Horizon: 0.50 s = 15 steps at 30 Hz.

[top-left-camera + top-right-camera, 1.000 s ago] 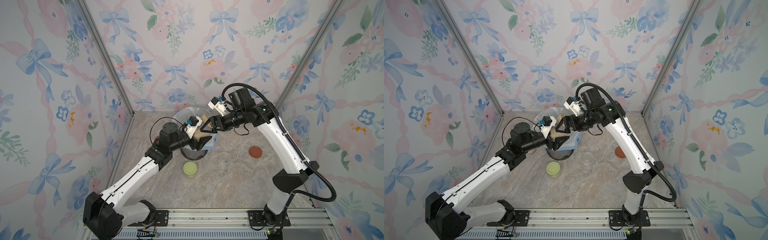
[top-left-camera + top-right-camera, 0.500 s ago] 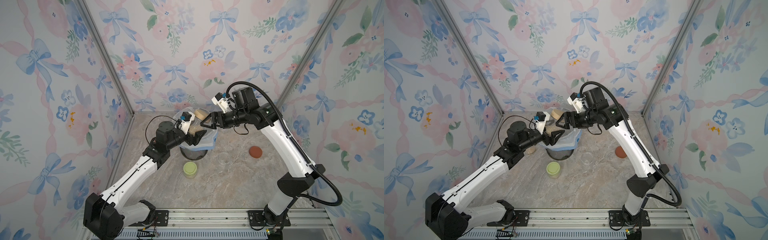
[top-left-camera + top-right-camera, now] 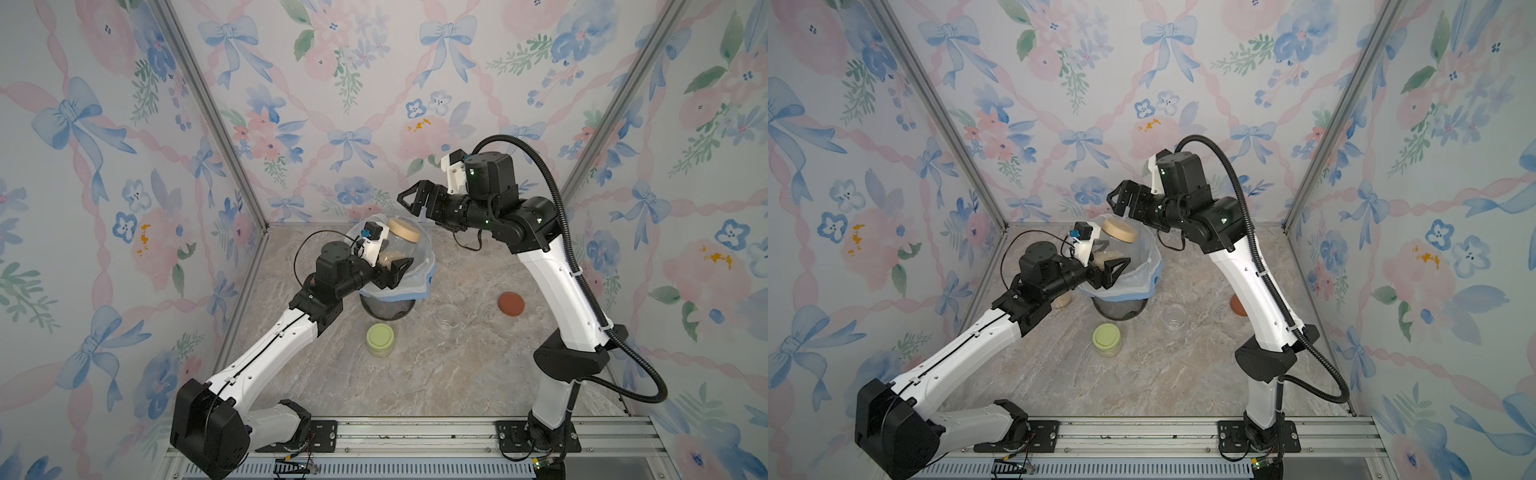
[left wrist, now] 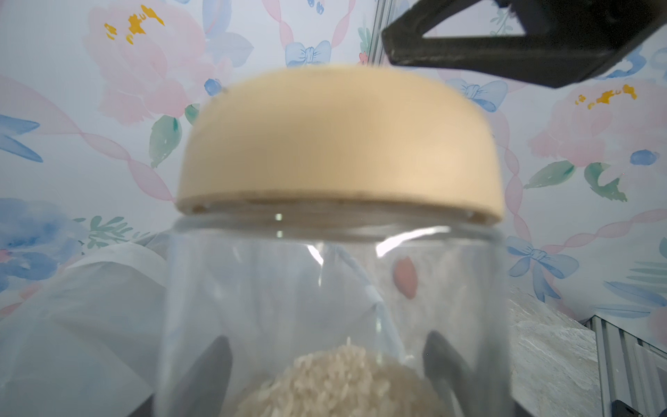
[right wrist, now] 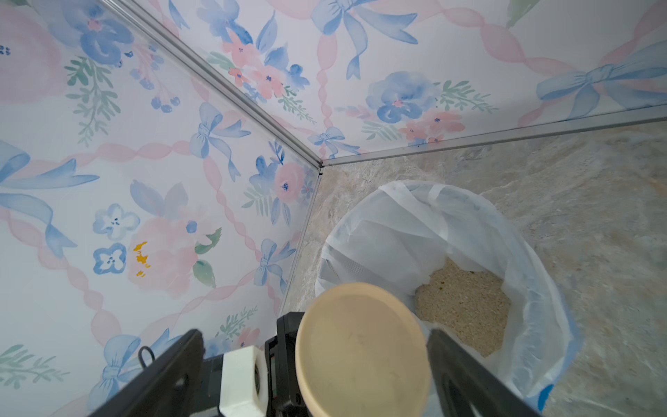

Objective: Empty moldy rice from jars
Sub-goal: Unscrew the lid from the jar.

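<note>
Over the lined bin (image 3: 386, 307), left fingers (image 3: 391, 276) are clamping the beige-lidded jar (image 3: 394, 250), moldy rice (image 4: 339, 382) sitting low inside it, while right fingers (image 5: 166, 372) are hanging apart just above the lid (image 3: 404, 230). Uncapping is looking like the step in hand; next, right fingers need closing round the lid and twisting. Lid tightness and jar base are not showing.
</note>
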Each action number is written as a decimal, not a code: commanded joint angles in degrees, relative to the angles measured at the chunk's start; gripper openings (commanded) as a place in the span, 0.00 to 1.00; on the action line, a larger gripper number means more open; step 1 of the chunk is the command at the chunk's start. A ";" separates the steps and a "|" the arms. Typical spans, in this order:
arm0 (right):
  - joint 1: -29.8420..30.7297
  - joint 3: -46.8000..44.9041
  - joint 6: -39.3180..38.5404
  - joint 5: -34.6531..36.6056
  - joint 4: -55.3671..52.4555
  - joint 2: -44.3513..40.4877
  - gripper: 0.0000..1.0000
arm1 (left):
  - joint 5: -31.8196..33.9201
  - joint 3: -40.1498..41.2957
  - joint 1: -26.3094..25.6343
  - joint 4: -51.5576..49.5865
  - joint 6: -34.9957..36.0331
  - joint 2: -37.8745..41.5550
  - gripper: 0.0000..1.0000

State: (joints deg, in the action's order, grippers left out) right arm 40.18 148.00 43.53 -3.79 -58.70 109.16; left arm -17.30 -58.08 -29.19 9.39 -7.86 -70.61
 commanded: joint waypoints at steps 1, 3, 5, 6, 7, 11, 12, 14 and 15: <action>1.41 -0.24 2.54 6.38 -5.36 1.13 0.97 | 0.64 -3.68 0.45 6.87 -1.68 0.48 0.00; 1.73 -2.35 2.57 7.61 -4.80 0.41 0.97 | 0.95 -3.80 0.48 6.87 -2.11 0.30 0.00; 1.74 -4.01 3.05 7.65 -4.14 -0.05 0.97 | 0.95 -3.96 0.50 6.81 -2.21 0.14 0.00; 1.78 -4.94 3.05 6.96 -3.33 -0.30 0.97 | 1.02 -4.02 0.53 6.78 -2.25 0.11 0.00; 1.80 -5.57 3.28 6.81 -2.84 -0.40 0.97 | 0.96 -4.08 0.54 6.75 -2.30 -0.05 0.00; 2.51 -6.86 3.45 5.92 -1.15 -0.07 0.97 | 0.80 -4.07 0.58 6.69 -2.43 -0.42 0.00; 2.68 -6.90 3.49 5.58 -0.98 0.23 0.97 | 0.78 -4.07 0.62 6.70 -2.48 -0.53 0.00; 2.84 -6.83 3.41 4.91 -0.71 0.82 0.97 | 0.71 -4.04 0.71 6.69 -2.43 -0.66 0.00; 3.03 -6.80 3.41 4.68 -0.46 1.00 0.97 | 0.69 -4.01 0.69 6.71 -2.47 -0.67 0.00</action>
State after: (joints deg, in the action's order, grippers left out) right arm 42.19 141.27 46.52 1.56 -60.14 109.54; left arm -16.69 -59.16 -28.93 9.37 -9.32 -71.31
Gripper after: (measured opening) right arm 0.974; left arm 0.866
